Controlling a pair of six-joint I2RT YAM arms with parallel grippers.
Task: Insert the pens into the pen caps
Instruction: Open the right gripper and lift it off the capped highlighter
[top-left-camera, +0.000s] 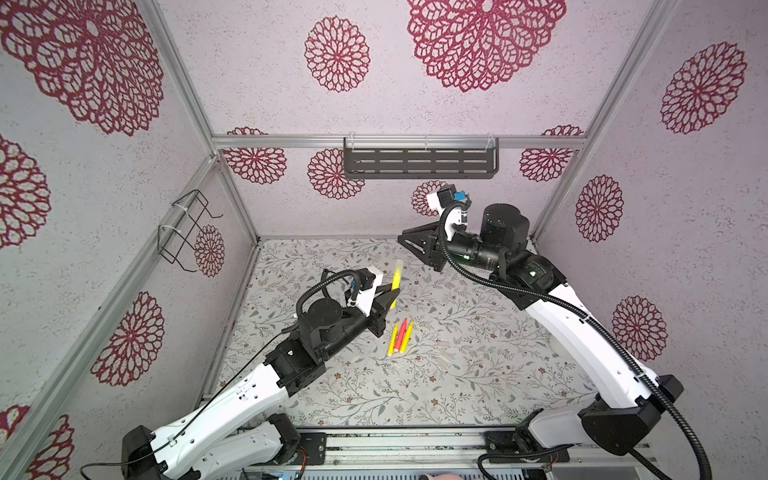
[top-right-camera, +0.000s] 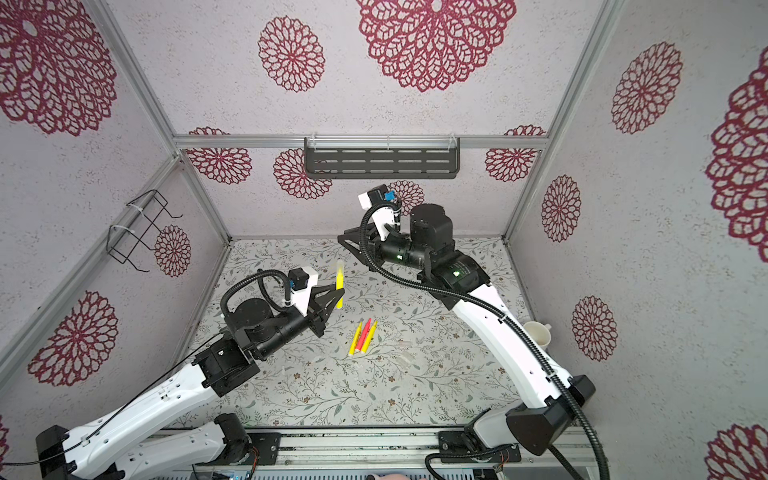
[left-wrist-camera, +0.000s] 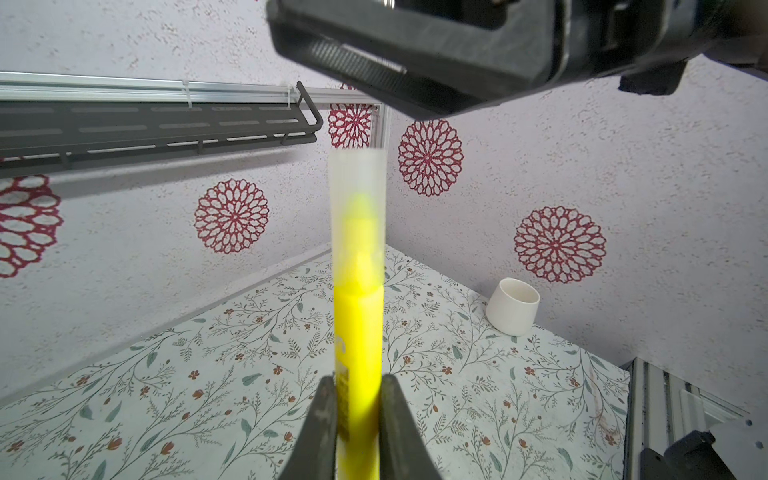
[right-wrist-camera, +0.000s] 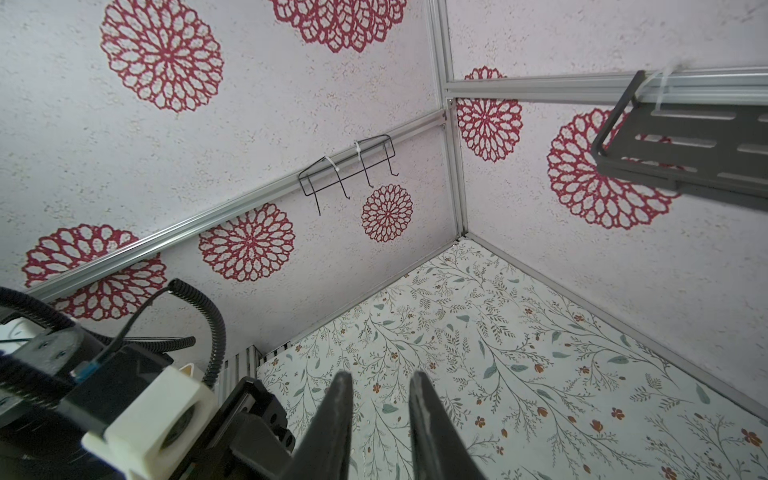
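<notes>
The left fingers (left-wrist-camera: 320, 424) are clamped on a yellow pen (left-wrist-camera: 359, 332), a smooth bright cylinder held up off the tabletop (top-left-camera: 478, 395), left of centre. A clear cap (left-wrist-camera: 357, 178), a frosted, near-transparent plastic tube, sits over the pen's far end, and the tip shows through it as a yellow blur. The right fingers (right-wrist-camera: 338, 415), matte black tapered wedges, stand a narrow gap apart with nothing between them. They are raised near the far wall, well apart from the pen.

On the tabletop three pens (top-left-camera: 400, 336) lie side by side and touching, a red one between two yellow ones, tips toward the far side. To their right, loose caps (top-left-camera: 444, 359) show only faintly against the leaf-and-flower print. A white cup (top-right-camera: 538, 332), matte and round, sits at the right edge close beside the right arm. A dark slotted metal shelf (top-left-camera: 419, 160) hangs on the far wall, and a black wire rack (top-left-camera: 187, 228) on the left wall.
</notes>
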